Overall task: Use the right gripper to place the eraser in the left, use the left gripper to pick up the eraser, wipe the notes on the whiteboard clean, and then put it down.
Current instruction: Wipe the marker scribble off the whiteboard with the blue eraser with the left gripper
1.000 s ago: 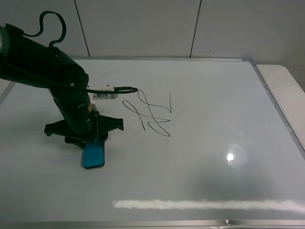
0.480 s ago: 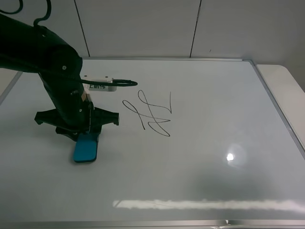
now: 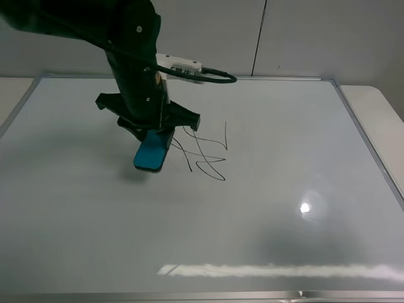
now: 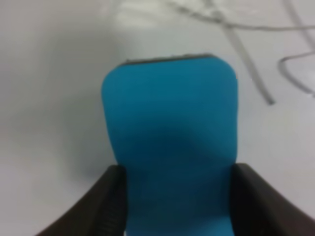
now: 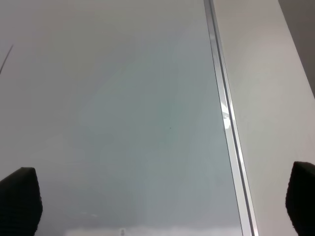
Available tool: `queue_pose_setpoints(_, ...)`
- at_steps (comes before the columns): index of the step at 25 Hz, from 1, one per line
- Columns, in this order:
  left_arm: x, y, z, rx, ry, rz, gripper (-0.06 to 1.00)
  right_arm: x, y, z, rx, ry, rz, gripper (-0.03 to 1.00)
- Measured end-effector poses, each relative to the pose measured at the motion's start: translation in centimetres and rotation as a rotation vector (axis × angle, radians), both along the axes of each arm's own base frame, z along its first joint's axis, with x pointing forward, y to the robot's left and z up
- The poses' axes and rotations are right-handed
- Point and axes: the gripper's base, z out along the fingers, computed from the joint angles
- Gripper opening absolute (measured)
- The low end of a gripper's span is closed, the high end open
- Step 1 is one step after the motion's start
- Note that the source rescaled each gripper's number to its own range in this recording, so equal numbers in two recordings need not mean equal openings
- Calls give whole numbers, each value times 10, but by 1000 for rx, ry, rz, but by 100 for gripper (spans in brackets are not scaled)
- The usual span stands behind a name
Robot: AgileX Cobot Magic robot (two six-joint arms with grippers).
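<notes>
The whiteboard [image 3: 284, 126] fills most of the exterior high view. The notes [image 3: 205, 154], a black looping scribble, sit left of its centre. My left gripper [image 3: 154, 134] is shut on the teal eraser [image 3: 153, 153] and holds it at the scribble's left edge, covering the leftmost loops. The eraser is held clear of the board. In the left wrist view the eraser [image 4: 170, 142] sits between the two fingers [image 4: 110, 196], with the scribble lines [image 4: 246, 54] just beyond it. My right gripper [image 5: 160, 201] is open over bare board and is out of the exterior view.
The board's silver frame [image 5: 221, 98] runs beside a pale tabletop [image 5: 266, 98] on the right. That tabletop also shows in the exterior high view [image 3: 379, 113]. Grey wall panels [image 3: 202, 31] stand behind. Lamp glare [image 3: 305, 207] lies on the board's lower right.
My left arm has carried the eraser from the board's lower left up and to the right, to the scribble's left edge. The scribble itself looks unchanged.
</notes>
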Motion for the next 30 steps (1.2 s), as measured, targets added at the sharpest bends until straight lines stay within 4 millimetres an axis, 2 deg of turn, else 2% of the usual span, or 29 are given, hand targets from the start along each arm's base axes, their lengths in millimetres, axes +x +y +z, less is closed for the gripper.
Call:
queue_pose_setpoints(6,5,-57,-14,35,40,-226,1,0,0,0,0,0,0,100)
queue_pose_setpoints(11,-16,-103,-26,9,75,-403,1,0,0,0,0,0,0,100)
queue_pose_setpoints(15,-35,-126,-38,1,66,-481,1,0,0,0,0,0,0,100)
queue_pose_setpoints(21,-34,-135,-68,5,54,-515,1,0,0,0,0,0,0,100)
queue_pose_setpoints(26,-24,-130,-80,21,52,-536,1,0,0,0,0,0,0,100)
queue_pose_setpoints(30,-14,-124,-82,10,58,-533,1,0,0,0,0,0,0,100)
